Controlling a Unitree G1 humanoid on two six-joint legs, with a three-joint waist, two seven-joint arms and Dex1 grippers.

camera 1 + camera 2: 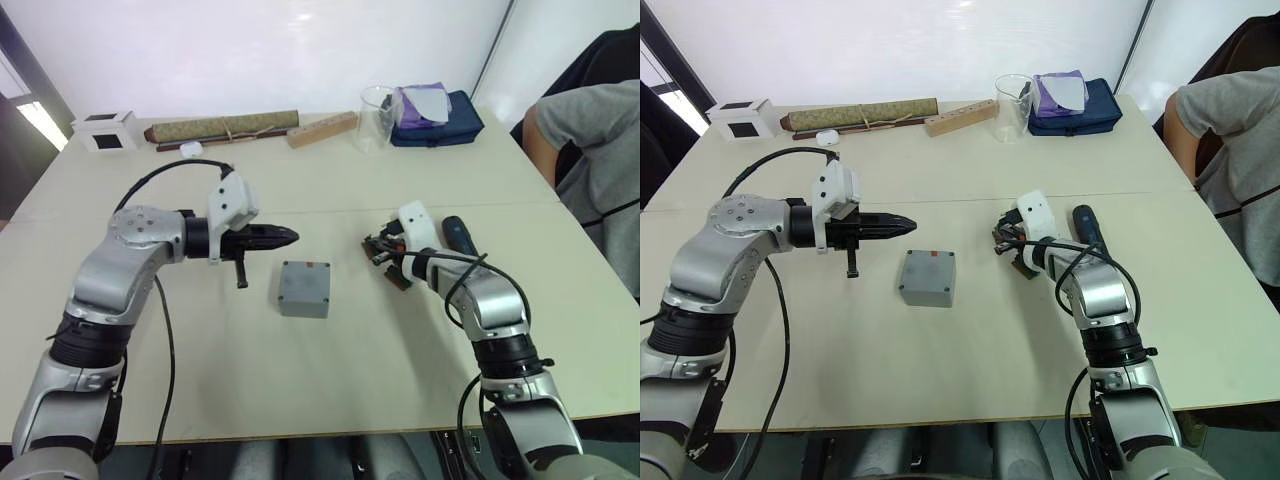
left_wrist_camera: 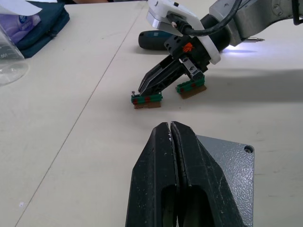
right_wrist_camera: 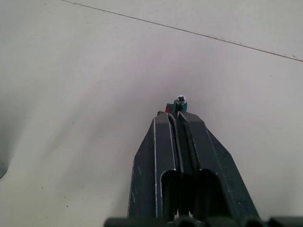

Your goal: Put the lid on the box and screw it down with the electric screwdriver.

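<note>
**Lid seated on box; right fingers working at the screw holder**

The grey box (image 1: 305,288) is sitting mid-surface between the two arms, and the lid (image 2: 232,163) appears to be lying flush on top of it already, a corner screw hole showing in the left wrist view. Screwing down looks not yet begun.

The left gripper (image 1: 283,237) is hovering just beside the box's far-left corner, above the surface, pointing toward the right arm. Its fingers (image 2: 163,175) are pressed together, carrying nothing. Probably parked there to steady the box later.

The right gripper (image 2: 142,90) is reaching down to two small green circuit boards (image 2: 147,99) lying on the surface. Its fingers (image 3: 165,161) are closed, and a small green piece with a screw head (image 3: 181,99) is showing right at their tips; whether they are pinching it or merely touching, cannot be told.

The electric screwdriver (image 1: 460,235) is lying on the surface just beyond the right wrist, untouched, within easy reach. A person's sleeve (image 1: 590,140) is showing at the far right edge.
</note>
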